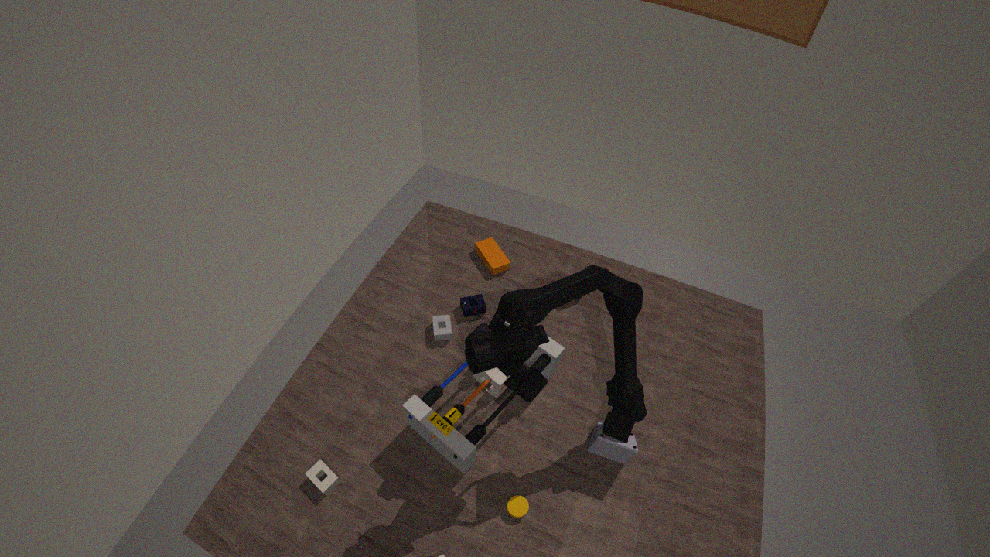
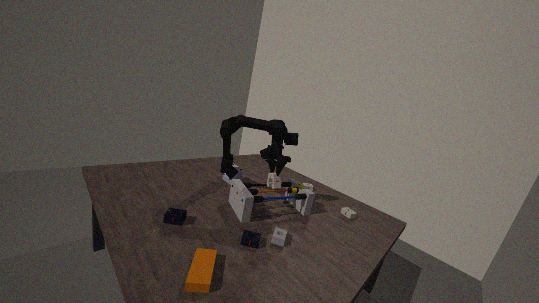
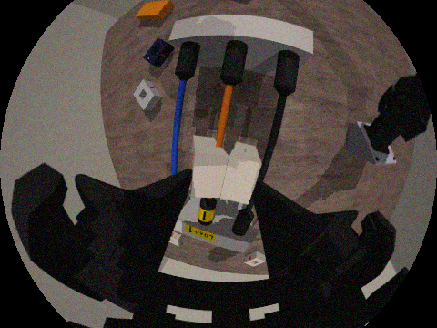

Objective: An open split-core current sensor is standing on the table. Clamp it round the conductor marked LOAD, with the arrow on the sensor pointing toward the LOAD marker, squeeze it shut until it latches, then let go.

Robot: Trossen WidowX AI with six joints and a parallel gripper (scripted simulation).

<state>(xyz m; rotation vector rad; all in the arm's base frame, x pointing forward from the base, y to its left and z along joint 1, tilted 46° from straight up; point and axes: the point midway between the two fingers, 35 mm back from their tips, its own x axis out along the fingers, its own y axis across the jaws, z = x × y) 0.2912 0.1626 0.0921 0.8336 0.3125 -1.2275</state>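
My gripper (image 2: 275, 173) (image 3: 224, 179) is shut on the white open split-core sensor (image 1: 496, 376) (image 2: 271, 180) (image 3: 208, 175), one half against each finger. The sensor hangs above the orange conductor (image 1: 475, 393) (image 2: 272, 191) (image 3: 224, 114), its open end facing down. In the wrist view the conductor passes beneath it. A small red mark shows on its side in the exterior view; the arrow's direction is too small to tell. The yellow LOAD label (image 1: 441, 423) (image 2: 298, 185) (image 3: 200, 232) is on the end block, beside the conductor's yellow sleeve (image 1: 452, 416) (image 2: 292, 190) (image 3: 206, 214).
A blue conductor (image 1: 454, 374) (image 2: 278, 198) (image 3: 177, 123) and a black conductor (image 1: 500, 408) (image 2: 258, 184) (image 3: 275, 129) flank the orange one. The far end block (image 2: 241, 201) (image 3: 273, 38) stands opposite. Navy, grey and white blocks, an orange box (image 1: 492, 254) (image 2: 201, 269) and a yellow disc (image 1: 517, 506) are around.
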